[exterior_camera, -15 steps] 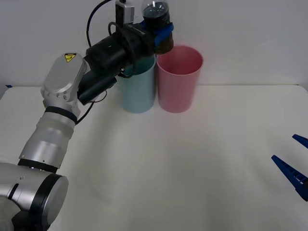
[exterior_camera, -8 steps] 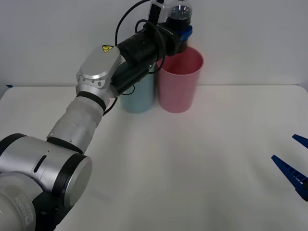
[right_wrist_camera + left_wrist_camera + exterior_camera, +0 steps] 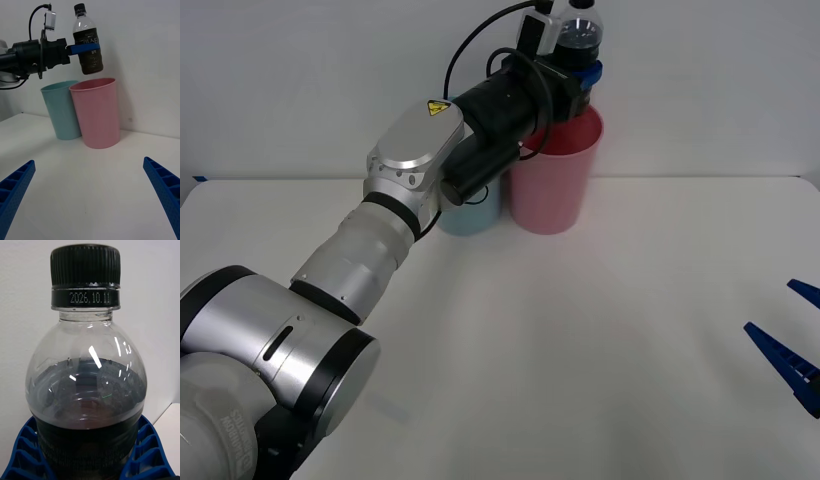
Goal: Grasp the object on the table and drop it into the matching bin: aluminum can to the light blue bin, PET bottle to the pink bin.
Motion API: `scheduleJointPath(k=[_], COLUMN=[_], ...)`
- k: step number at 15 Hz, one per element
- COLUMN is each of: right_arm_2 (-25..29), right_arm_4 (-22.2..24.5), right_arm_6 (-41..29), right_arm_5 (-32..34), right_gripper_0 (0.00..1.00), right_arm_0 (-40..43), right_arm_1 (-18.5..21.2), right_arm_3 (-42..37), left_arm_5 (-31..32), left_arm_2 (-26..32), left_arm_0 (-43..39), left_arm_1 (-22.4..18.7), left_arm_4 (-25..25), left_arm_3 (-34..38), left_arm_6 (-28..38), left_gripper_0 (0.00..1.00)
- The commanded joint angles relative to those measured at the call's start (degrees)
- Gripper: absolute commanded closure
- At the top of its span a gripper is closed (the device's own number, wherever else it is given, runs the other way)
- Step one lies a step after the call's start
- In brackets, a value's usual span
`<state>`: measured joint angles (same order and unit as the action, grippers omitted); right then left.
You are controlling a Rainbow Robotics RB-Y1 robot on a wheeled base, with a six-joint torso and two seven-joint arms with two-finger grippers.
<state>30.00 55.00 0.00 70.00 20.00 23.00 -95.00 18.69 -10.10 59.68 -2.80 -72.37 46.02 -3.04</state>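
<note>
The PET bottle [image 3: 581, 34], clear with a black cap and dark band, hangs upright in the air just above the rim of the pink bin [image 3: 552, 185]. My left gripper [image 3: 578, 76] is shut on its body, with blue fingers [image 3: 22, 455] on both sides of the bottle [image 3: 86, 390]. In the right wrist view the bottle [image 3: 88, 45] hovers over the pink bin [image 3: 98, 114]. The light blue bin [image 3: 62, 112] touches the pink one on its left; in the front view the left arm partly covers the light blue bin [image 3: 472, 216]. My right gripper [image 3: 768, 305] is held open well above the table's right side.
The white table [image 3: 580, 350] spreads wide in front of the two bins, which stand near its far edge against a plain wall. The left arm stretches diagonally from the near left corner up to the bins.
The left arm has swung to the right with the bottle, from above the light blue bin to above the pink bin. The right gripper has not moved.
</note>
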Motion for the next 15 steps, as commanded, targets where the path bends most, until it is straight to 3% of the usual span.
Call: scheduleJointPath(k=[1,2,7,11,15], right_arm_2=[0.0,0.0,0.0,0.0,0.0], right_arm_4=[0.0,0.0,0.0,0.0,0.0], right_arm_6=[0.0,0.0,0.0,0.0,0.0], right_arm_5=[0.0,0.0,0.0,0.0,0.0], right_gripper_0=[0.00,0.00,0.00,0.00,0.00], right_arm_0=[0.0,0.0,0.0,0.0,0.0], right_arm_1=[0.0,0.0,0.0,0.0,0.0], right_arm_3=[0.0,0.0,0.0,0.0,0.0], left_arm_5=[0.0,0.0,0.5,5.7,6.4], left_arm_2=[-0.1,-0.4,-0.5,-0.5,-0.5], left_arm_0=[-0.1,-0.1,-0.1,-1.4,-11.7], left_arm_1=[0.0,0.0,-0.3,-3.8,-7.0], left_arm_4=[0.5,0.9,2.8,8.1,9.2], left_arm_3=[0.0,0.0,0.4,2.4,16.0], left_arm_6=[0.1,0.1,0.4,0.8,2.0], left_gripper_0=[0.46,0.00,0.00,0.00,0.00])
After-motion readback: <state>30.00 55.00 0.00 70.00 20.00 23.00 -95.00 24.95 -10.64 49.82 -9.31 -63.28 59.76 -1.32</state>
